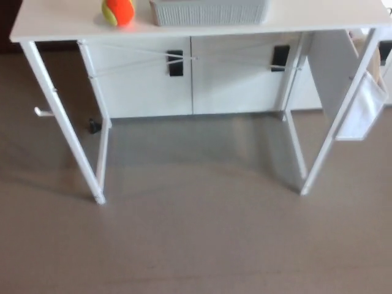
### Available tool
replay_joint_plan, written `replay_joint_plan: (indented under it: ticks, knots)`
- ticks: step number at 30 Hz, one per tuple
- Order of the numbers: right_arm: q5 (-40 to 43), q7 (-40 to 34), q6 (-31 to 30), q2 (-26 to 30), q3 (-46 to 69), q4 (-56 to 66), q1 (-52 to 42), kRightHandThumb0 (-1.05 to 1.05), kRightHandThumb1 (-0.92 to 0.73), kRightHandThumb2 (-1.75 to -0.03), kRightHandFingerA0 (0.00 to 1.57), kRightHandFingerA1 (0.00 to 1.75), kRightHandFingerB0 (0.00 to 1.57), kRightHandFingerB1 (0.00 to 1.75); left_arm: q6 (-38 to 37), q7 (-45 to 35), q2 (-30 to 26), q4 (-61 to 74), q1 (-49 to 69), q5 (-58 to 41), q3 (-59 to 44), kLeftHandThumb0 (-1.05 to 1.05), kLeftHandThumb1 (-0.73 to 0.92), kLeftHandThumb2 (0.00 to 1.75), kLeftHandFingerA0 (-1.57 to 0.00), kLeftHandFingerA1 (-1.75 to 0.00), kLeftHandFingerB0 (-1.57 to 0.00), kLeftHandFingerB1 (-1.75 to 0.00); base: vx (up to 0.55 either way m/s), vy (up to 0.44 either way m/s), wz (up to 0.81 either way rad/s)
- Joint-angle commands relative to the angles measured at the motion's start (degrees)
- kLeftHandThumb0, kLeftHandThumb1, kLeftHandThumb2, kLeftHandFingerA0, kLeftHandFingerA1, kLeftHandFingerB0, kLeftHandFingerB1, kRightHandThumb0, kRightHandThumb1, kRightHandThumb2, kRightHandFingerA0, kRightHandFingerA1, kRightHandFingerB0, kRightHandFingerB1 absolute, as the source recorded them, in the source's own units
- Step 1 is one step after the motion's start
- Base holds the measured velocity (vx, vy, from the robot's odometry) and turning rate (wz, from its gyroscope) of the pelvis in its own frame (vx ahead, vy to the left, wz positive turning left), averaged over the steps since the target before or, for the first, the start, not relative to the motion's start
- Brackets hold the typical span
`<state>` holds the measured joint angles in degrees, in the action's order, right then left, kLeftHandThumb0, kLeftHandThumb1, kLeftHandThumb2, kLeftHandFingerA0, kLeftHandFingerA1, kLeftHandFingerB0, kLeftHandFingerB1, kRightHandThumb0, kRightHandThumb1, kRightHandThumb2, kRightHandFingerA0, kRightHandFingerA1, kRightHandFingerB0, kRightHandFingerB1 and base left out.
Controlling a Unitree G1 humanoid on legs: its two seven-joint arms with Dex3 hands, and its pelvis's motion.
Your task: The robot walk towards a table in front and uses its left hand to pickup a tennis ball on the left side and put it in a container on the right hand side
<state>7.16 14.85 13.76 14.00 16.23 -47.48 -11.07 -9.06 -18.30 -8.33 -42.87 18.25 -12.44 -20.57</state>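
Tennis ball (118, 11), round, orange and yellow-green felt, sitting on a white tabletop (55, 27) seen from well back.

Neither robot hand shows in the head view, so whether either is open or closed cannot be told. Ahead, across bare grey-brown floor (196, 245), thin white table legs (67, 131) carry the tabletop. The ball rests near its left end, just beside a grey ribbed plastic container (208, 12) to its right, apparently not touching. The ball is likely light, springy and slightly fuzzy, not fragile, but free to roll if nudged. A sound hold would wrap thumb and fingers around its widest middle from above, closing evenly.
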Motion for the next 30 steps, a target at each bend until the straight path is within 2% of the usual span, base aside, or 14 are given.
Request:
replay_joint_plan:
  ticks: [1,7,20,24,25,30]
  knots:
    - [-0.1,-0.7,0.6,0.7,0.0,0.1,-0.7,-0.12,-0.51,-0.54,0.59,0.45,0.42,0.39,-1.9,-0.8,-0.7,-2.1,-0.1,-0.7,-0.3,-0.23,0.58,0.59,-0.39,-0.35,-0.29,-0.31,0.45,0.102,0.03]
    - [0.0,0.0,1.6,0.8,-0.2,0.0,-0.9,-0.13,-0.51,-0.55,0.58,0.45,0.42,0.39,-1.7,-0.1,-0.9,0.2,0.7,0.2,0.6,-0.24,0.57,0.57,-0.42,-0.34,-0.3,-0.31,0.34,0.026,0.11]
    - [-0.1,-0.5,1.3,0.8,-0.3,-0.1,-0.9,-0.15,-0.5,-0.54,0.58,0.45,0.41,0.39,-0.3,0.6,-1.5,0.9,0.5,0.5,1.5,-0.23,0.59,0.58,-0.42,-0.34,-0.3,-0.31,0.38,-0.104,0.0]
    - [0.3,-0.3,1.7,0.6,0.0,-0.3,-1.3,-0.19,-0.47,-0.56,0.56,0.47,0.41,0.41,-0.9,0.3,-1.8,0.8,0.9,0.7,1.9,-0.26,0.6,0.59,-0.41,-0.35,-0.32,-0.32,0.22,0.039,-0.15]
    - [0.2,-0.4,2.0,0.6,-0.1,-0.4,-1.4,-0.11,-0.51,-0.54,0.58,0.45,0.42,0.39,-0.9,0.0,-1.8,0.7,1.0,0.5,1.9,-0.26,0.6,0.59,-0.43,-0.35,-0.33,-0.32,0.27,0.114,-0.22]
    - [0.1,-0.4,1.9,0.5,-0.2,0.1,-2.2,-0.15,-0.5,-0.54,0.62,0.46,0.43,0.39,-1.7,0.1,-2.1,-0.5,0.8,0.5,2.0,-0.23,0.58,0.58,-0.44,-0.34,-0.34,-0.32,0.28,0.152,0.0]
